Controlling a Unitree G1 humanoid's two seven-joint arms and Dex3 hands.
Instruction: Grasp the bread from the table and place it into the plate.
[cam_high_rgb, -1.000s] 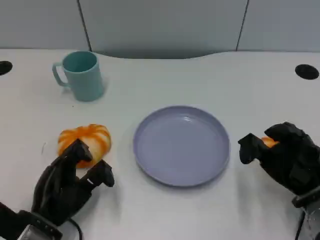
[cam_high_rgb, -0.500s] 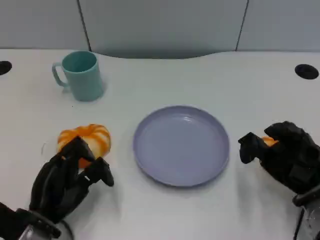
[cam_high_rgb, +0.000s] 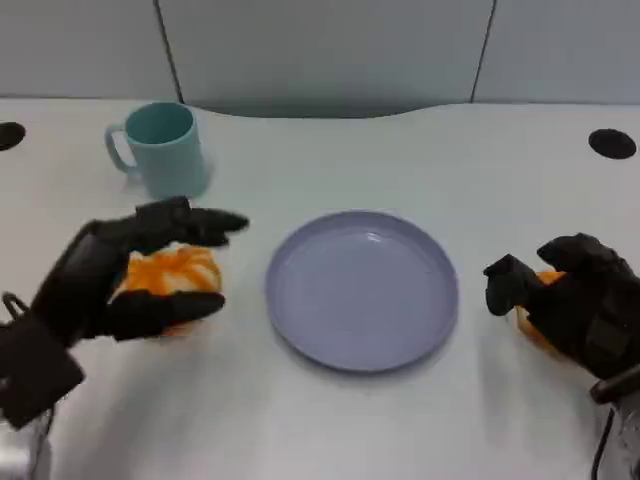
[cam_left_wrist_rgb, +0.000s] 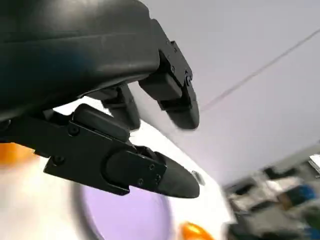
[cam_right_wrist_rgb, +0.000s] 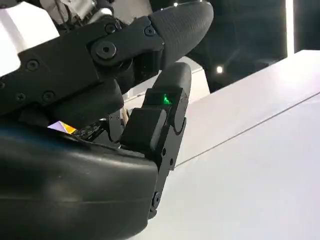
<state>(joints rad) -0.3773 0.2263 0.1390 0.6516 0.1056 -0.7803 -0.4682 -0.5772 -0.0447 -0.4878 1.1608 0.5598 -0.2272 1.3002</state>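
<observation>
Two hands, left hand (cam_high_rgb: 120, 275) spread around bread (cam_high_rgb: 172, 272) (not clasped), right hand (cam_high_rgb: 570, 305) hovering above orange piece (cam_high_rgb: 528, 322).

The bread (cam_high_rgb: 172, 277) by the black left hand (cam_high_rgb: 110, 275) is bright orange with pale, creamy stripes across its top. The plate (cam_high_rgb: 362, 290) is a soft purple-blue all over, the mug (cam_high_rgb: 160, 150) is a light blue-green, and the table (cam_high_rgb: 400, 160) is plain white. The right hand (cam_high_rgb: 570, 305) is black too, with a bit of orange (cam_high_rgb: 533, 325) showing under it, and a small green light (cam_right_wrist_rgb: 164, 99) glows on one finger.
</observation>
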